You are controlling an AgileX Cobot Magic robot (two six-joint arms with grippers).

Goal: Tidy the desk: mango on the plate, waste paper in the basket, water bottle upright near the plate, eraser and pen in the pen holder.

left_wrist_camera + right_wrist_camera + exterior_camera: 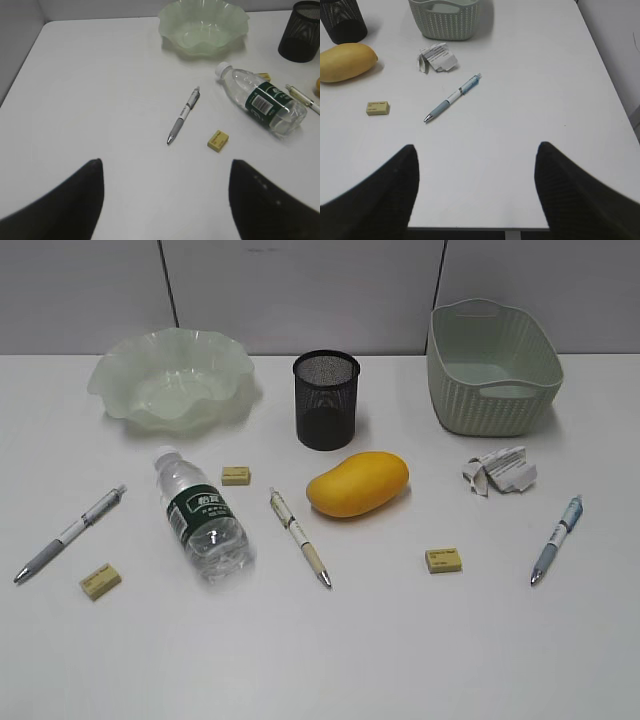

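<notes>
**Untidied counter: stock and handling notes**

White counter (320, 660), grey panelled wall behind; nothing sorted yet.

- Left fingers (165, 200): spread wide, empty, hovering well above bare counter. Right fingers (475, 190): likewise wide and empty.
- Mango (357, 483): ahead and left of the right fingers, lying loose. Judged heavy, smooth, rather slippery; take it across the narrow middle.
- Water bottle (261, 98): lying on its side ahead and right of the left fingers, cap toward the plate (204, 25). Clear plastic, probably crushable and prone to roll; grip at the labelled waist.
- Waste paper (436, 57): ahead of the right fingers, just short of the basket (445, 20). Light, soft; pinch from above.
- Pens, three: grey pen (183, 115) directly ahead of the left fingers; blue pen (452, 97) directly ahead of the right; cream pen (299, 537) between bottle and mango. Thin, stiff; grasp mid-barrel.
- Erasers, three: near eraser (218, 140), right eraser (378, 108), far eraser (236, 475). Small, low-lying.
- Pen holder (326, 398): upright beyond the mango, apparently empty.
- Obstructions: the cream pen lies close beside the bottle; the far eraser sits near its shoulder.
</notes>
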